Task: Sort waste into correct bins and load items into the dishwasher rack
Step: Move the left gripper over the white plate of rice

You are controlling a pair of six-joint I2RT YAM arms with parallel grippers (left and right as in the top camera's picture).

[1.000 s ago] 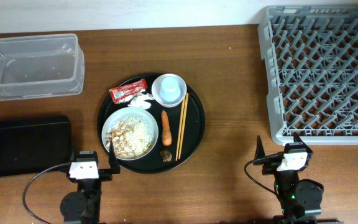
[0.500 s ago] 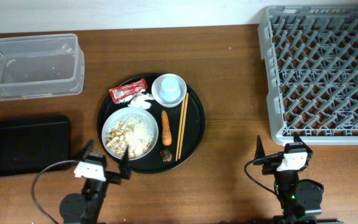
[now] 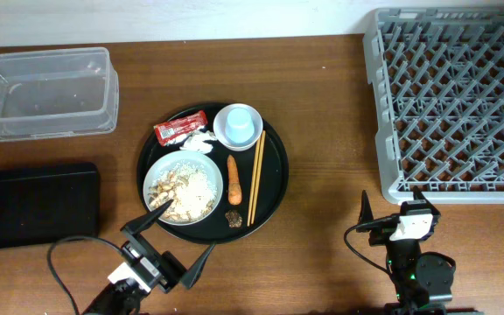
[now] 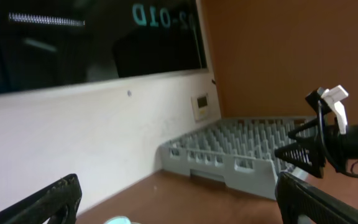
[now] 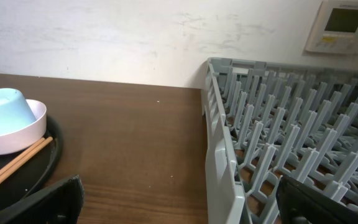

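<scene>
Brown wood-grain tabletop (image 3: 322, 175), running back to a white wall (image 5: 104, 37). Nearest us, the left gripper (image 3: 182, 234) angles toward the round black tray (image 3: 280, 162), jaws spread wide, nothing held. One fingertip is well above the near rim of the white plate (image 3: 150, 179); no contact. Right gripper (image 3: 390, 208): jaws wide too, empty, just short of the dishwasher rack (image 3: 453, 101). Rice scraps (image 3: 198, 185) sit on the plate. The carrot (image 3: 233, 179) lies just right of it, long axis near-to-far, parallel to the chopsticks (image 3: 256, 179). Beyond, the pale-blue cup (image 5: 4, 109) sits mouth-down in the white dish (image 5: 23, 134).
</scene>
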